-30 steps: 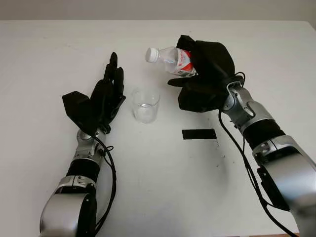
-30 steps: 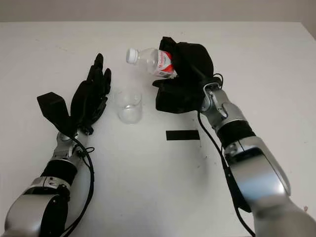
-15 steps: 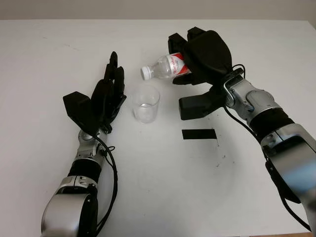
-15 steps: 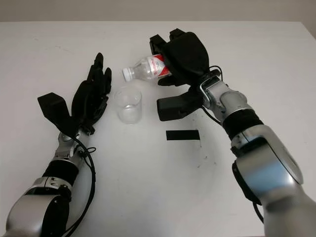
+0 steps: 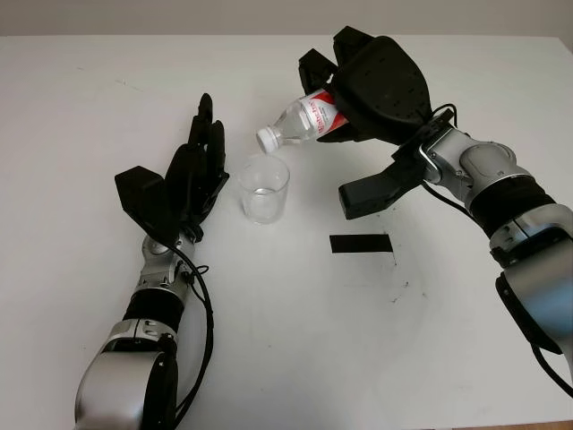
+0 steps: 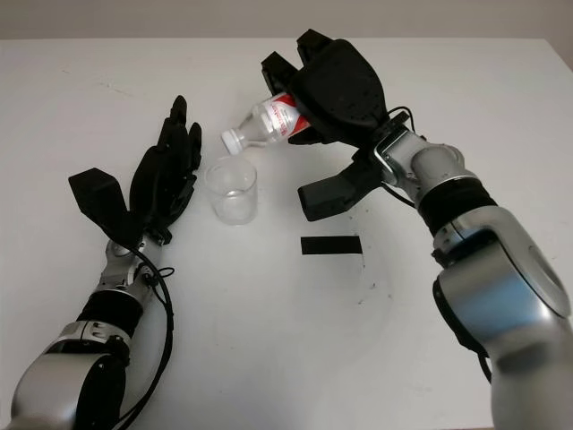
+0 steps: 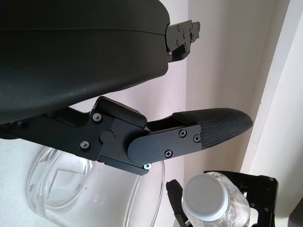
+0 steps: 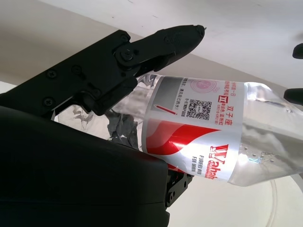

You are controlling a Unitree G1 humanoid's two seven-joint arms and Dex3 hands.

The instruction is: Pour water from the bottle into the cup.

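Clearly capped bottle (image 5: 300,124), red-white label.

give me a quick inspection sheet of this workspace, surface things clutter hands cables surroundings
surface: white table, a black tape strip stuck on it
job's things: clear cup upright on the table; bottle with red and white label tilted neck down, its white cap still on, above the cup's rim
clutter: nothing seen
robot hands: right robot hand shut on the bottle, raised over the table; left robot hand open, beside the cup, holding nothing
cables: black cables along the left forearm and the right forearm
surroundings: pale wall behind the table
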